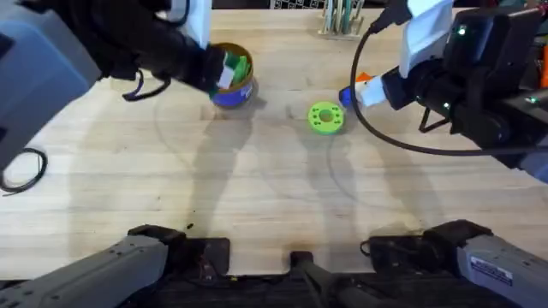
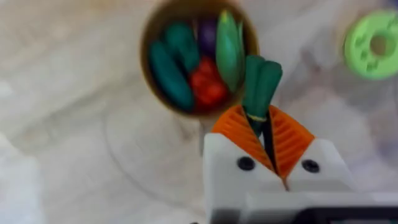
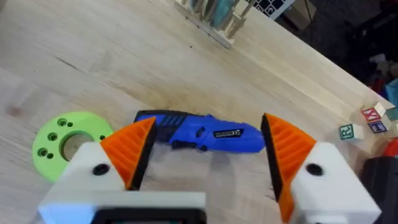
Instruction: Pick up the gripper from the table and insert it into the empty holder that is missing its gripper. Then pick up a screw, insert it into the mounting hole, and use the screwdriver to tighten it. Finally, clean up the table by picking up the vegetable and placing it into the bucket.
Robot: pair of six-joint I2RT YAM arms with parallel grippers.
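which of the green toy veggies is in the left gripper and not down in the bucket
The dark green vegetable pinched between the left gripper pads, just above the bucket rim. The other green pieces already lie inside with a red and a purple one.

- Dark green toy vegetable [image 2: 260, 84], upright, pinched between the left pincer's [image 2: 268, 138] orange pads, just beside the bucket's rim.
- Blue bucket [image 1: 232, 91], tan rim, holding toy vegetables.
- Blue screwdriver [image 3: 205, 132] lying flat on the tabletop [image 1: 257, 180].

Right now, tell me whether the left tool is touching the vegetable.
Touching. The left wrist view shows the left tool with its orange pads shut on the dark green vegetable, held above the bucket.
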